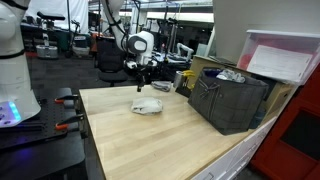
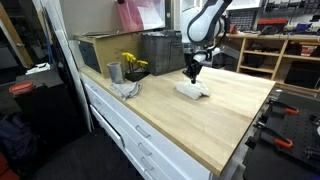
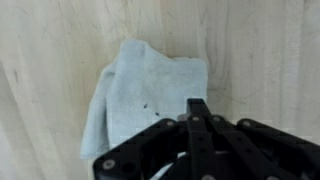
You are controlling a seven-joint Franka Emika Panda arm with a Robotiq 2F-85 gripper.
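One crumpled cloth [image 3: 150, 95] lies on the table [image 1: 150, 140], unheld, at 11 o'clock from the fingers [image 3: 198, 112] in the wrist view, which are clenched on nothing just above it, so no grasp is yet made.

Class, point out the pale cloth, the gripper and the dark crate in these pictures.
pale cloth [image 3: 145, 95]: wrist view, middle of the crumpled fabric.
gripper [image 2: 190, 76]: an exterior view, tips of its shut jaws.
dark crate [image 1: 245, 105]: an exterior view, its near side wall.
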